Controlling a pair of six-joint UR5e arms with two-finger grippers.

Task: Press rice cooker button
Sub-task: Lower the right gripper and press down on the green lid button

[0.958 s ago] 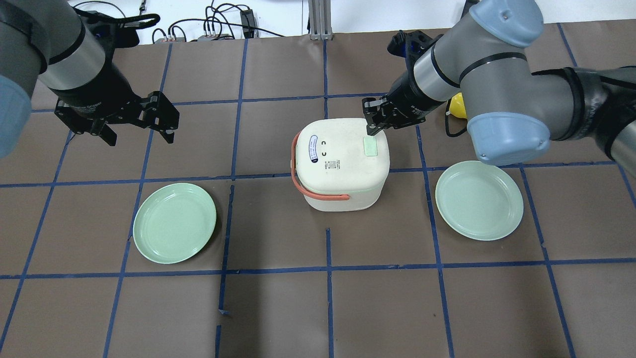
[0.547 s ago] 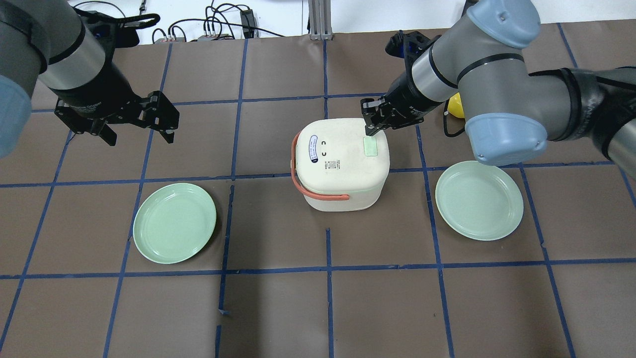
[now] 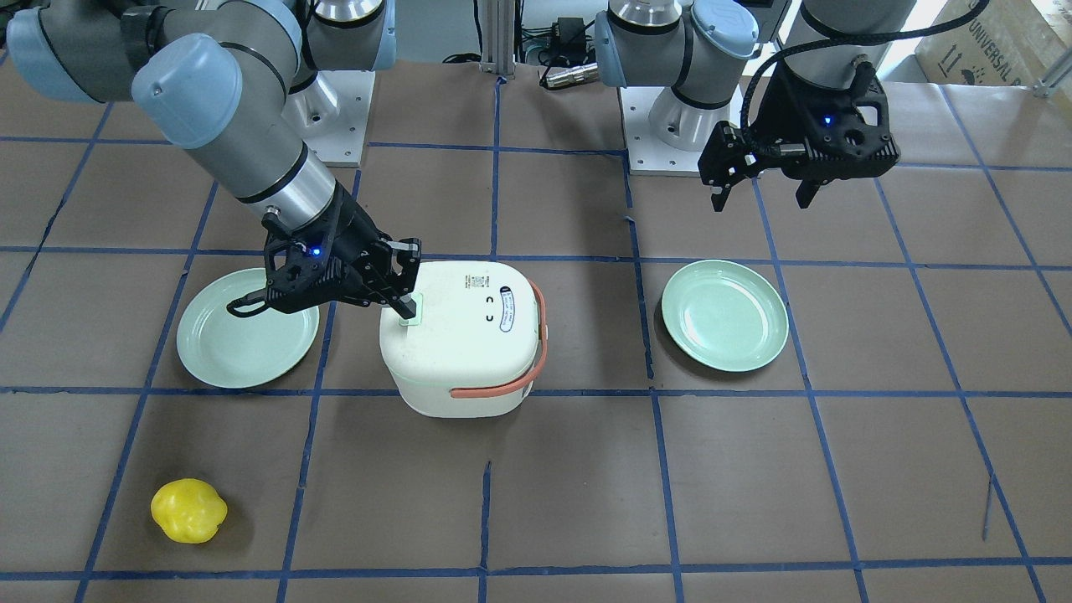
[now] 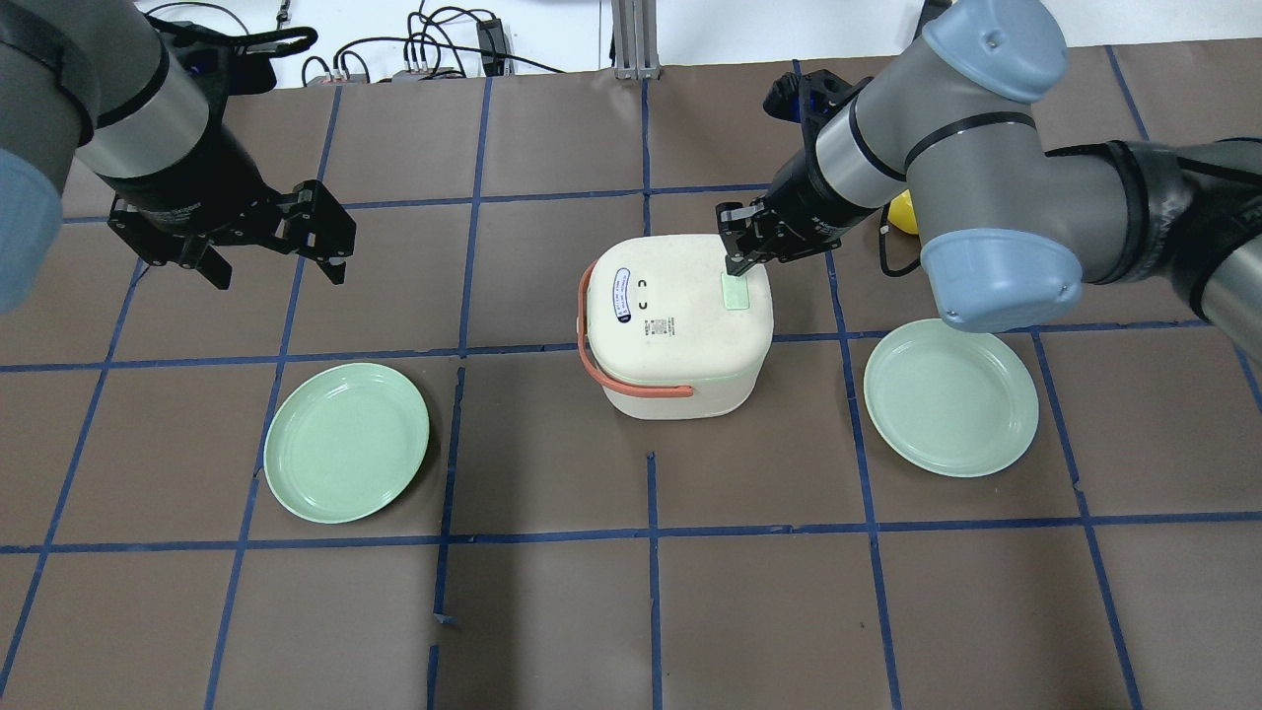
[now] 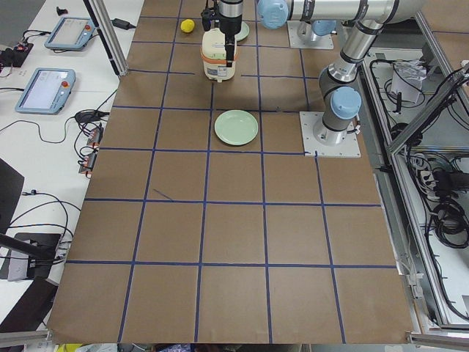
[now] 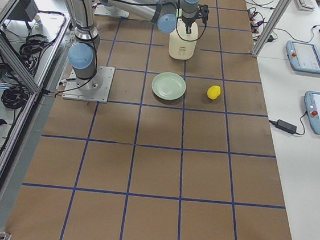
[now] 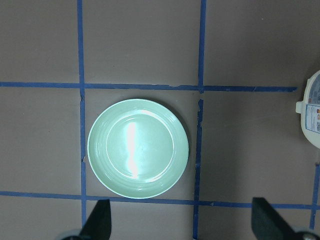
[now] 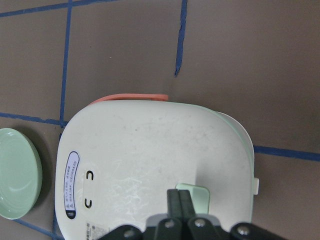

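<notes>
The white rice cooker (image 4: 670,330) with an orange handle stands mid-table. A pale green button (image 4: 736,293) sits on its lid, toward my right arm. My right gripper (image 4: 735,267) is shut and empty, fingertips pointing down at the button's far edge, seemingly touching it. The front view shows the tip (image 3: 408,311) on the button (image 3: 414,306). In the right wrist view the shut fingers (image 8: 181,201) overlap the button (image 8: 196,194). My left gripper (image 4: 276,272) is open and empty, hovering well left of the cooker; it also shows in the left wrist view (image 7: 182,225).
A green plate (image 4: 346,442) lies left of the cooker, below my left gripper, and another green plate (image 4: 950,396) lies to its right. A yellow lemon-like fruit (image 3: 188,510) sits beyond the right arm. Blue tape lines grid the brown table.
My right gripper has stayed at the cooker's button. The left arm has not moved.
</notes>
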